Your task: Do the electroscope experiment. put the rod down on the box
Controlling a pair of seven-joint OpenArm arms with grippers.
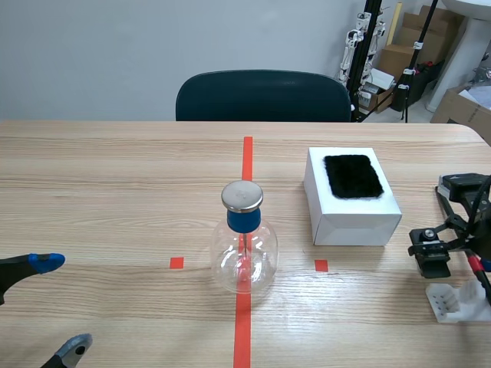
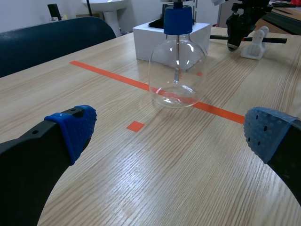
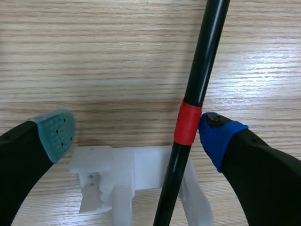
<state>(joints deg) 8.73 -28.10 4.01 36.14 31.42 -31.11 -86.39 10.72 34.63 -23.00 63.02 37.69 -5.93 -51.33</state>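
- One rod (image 3: 202, 66), black with a red band, lies on one white stand (image 3: 101, 174), at 4 o'clock from the box (image 1: 353, 218) and not on it.
- The right pincer (image 3: 136, 132) has its fingers apart with the rod between them. The blue pad (image 3: 218, 136) sits just beside the red band.
- The left pincer (image 1: 61, 305) is spread wide on nothing, at 8 o'clock from the flask (image 1: 244, 245), with bare bench (image 1: 115, 176) between them.
- The one box, white, carries one black fur pad (image 1: 353, 176). It stands at 2 o'clock from the flask, with a gap between them and bare wood up to the far edge.
- The one glass flask stands on the centre tape line.
- One chair (image 1: 263, 96) stands at 12 o'clock, beyond the far edge.
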